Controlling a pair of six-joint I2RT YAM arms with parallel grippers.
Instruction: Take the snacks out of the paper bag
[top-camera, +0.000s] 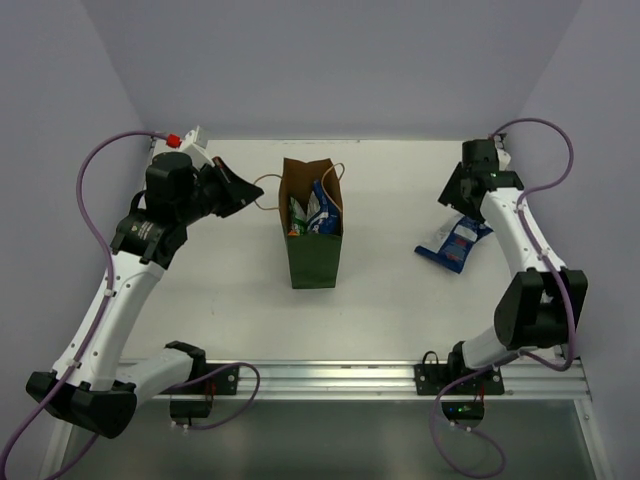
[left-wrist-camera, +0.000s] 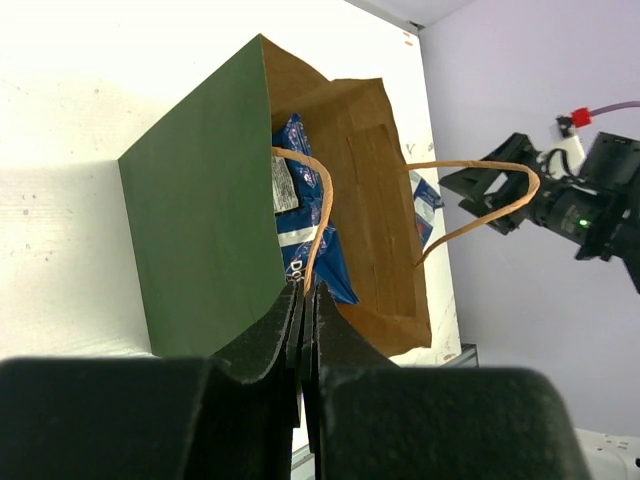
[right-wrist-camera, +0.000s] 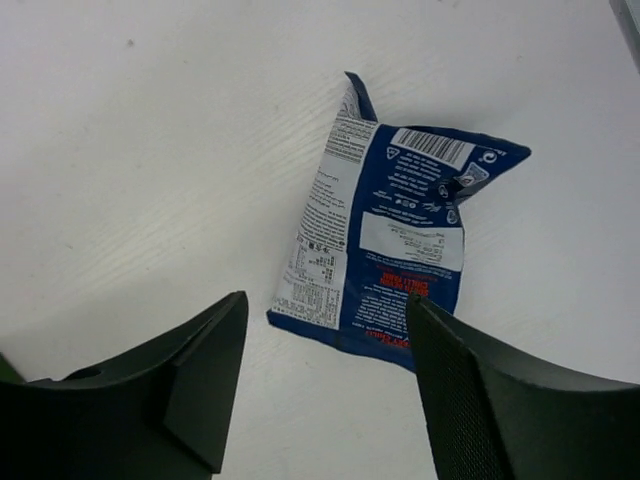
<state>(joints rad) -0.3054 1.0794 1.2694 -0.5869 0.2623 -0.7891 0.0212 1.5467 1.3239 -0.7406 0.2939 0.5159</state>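
A tall paper bag (top-camera: 312, 255), dark green outside and brown inside, stands up near the middle of the white table (top-camera: 220, 320). Its top is open. Inside it sit a crinkly blue packet (top-camera: 322, 206) and a smaller green packet (top-camera: 298, 213), side by side.

The left claw (left-wrist-camera: 306, 292) is just beside the bag's left side. It is clenched on one thin brown loop handle (left-wrist-camera: 318, 215) of the bag, and the string runs right in between its two black fingers. The bag's other handle (left-wrist-camera: 470, 190) loops out free on the far side.

Well away from the bag, on the right part of the table, lies a blue-and-white foil packet (right-wrist-camera: 390, 240). It is flat on the table with its back side up, so you can see small print and a bar code. The right claw (right-wrist-camera: 325, 315) hangs over it with its fingers spread wide apart, holding nothing. The packet shows in the gap between the fingers, and they do not touch it.
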